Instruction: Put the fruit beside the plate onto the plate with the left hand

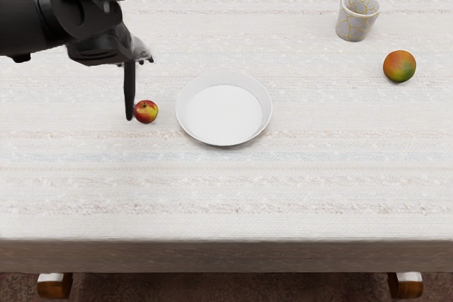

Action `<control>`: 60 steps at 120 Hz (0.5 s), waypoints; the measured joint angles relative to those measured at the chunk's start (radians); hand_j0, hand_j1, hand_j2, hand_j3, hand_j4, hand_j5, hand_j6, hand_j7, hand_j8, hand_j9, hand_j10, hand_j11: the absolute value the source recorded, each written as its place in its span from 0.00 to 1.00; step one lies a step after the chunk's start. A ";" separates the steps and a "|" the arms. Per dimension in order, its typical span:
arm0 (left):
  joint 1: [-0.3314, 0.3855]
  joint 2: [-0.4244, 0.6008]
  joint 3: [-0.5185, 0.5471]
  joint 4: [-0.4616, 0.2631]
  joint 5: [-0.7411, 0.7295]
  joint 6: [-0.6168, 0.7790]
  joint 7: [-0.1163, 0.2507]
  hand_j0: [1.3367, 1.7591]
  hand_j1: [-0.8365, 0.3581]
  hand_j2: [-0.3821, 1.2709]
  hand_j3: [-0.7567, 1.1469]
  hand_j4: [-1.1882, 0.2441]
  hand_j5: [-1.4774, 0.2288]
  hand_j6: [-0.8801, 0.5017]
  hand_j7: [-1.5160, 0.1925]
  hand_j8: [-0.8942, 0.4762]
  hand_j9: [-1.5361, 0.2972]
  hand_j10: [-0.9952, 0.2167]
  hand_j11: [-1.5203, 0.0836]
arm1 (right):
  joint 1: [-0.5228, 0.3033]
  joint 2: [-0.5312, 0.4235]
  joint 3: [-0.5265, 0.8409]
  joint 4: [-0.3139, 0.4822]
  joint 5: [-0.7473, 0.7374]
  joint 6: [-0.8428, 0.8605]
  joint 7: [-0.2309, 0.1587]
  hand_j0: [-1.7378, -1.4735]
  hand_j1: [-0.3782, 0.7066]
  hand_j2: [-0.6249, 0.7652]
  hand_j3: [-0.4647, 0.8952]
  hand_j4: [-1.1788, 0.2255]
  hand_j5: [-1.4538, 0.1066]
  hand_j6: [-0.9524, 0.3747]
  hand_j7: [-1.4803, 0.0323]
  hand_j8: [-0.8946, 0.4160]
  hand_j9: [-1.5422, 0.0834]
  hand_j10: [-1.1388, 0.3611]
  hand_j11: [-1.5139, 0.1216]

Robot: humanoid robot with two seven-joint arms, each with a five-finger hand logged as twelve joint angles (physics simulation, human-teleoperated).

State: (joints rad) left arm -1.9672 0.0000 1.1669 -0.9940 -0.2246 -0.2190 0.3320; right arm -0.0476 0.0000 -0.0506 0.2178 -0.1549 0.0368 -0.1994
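Note:
A small red and yellow apple (146, 111) lies on the table just left of the white plate (191, 119). My left hand (126, 68) hangs above and slightly left of the apple, its arm coming in from the upper left. One dark finger (129, 93) points straight down, its tip beside the apple's left side, close to or touching it. The other fingers are loosely spread and hold nothing. The plate is bare. My right arm is out of sight.
A patterned white mug (356, 17) stands at the back right. A larger orange-green fruit (399, 66) lies at the far right, well away from the plate. The table's front edge (226, 242) runs across the lower part of the view.

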 joint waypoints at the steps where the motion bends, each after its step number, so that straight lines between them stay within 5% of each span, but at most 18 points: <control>1: 0.000 0.000 0.000 0.000 -0.003 0.008 0.006 0.76 0.99 0.23 0.40 0.83 0.87 0.64 0.89 0.65 0.84 0.82 0.95 | 0.000 0.000 0.000 0.000 0.000 0.000 0.000 0.30 0.05 0.45 0.34 0.82 0.91 0.70 0.96 0.67 0.93 0.74 0.91; 23: 0.025 0.000 -0.024 0.000 -0.028 0.107 0.088 0.76 0.99 0.23 0.40 0.83 0.87 0.64 0.89 0.65 0.84 0.82 0.95 | 0.000 0.000 0.000 0.000 0.000 0.000 0.000 0.30 0.05 0.45 0.34 0.82 0.91 0.70 0.96 0.67 0.93 0.74 0.91; 60: 0.109 0.000 -0.082 0.001 0.026 0.157 0.105 0.76 0.99 0.23 0.40 0.83 0.87 0.64 0.89 0.65 0.84 0.82 0.95 | 0.000 0.000 0.000 0.000 0.000 0.000 0.000 0.30 0.05 0.45 0.34 0.82 0.91 0.70 0.96 0.67 0.93 0.74 0.91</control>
State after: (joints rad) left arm -1.8577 0.0000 1.0848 -0.9928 -0.1988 -0.0617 0.4367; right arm -0.0476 0.0000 -0.0506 0.2178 -0.1549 0.0368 -0.1994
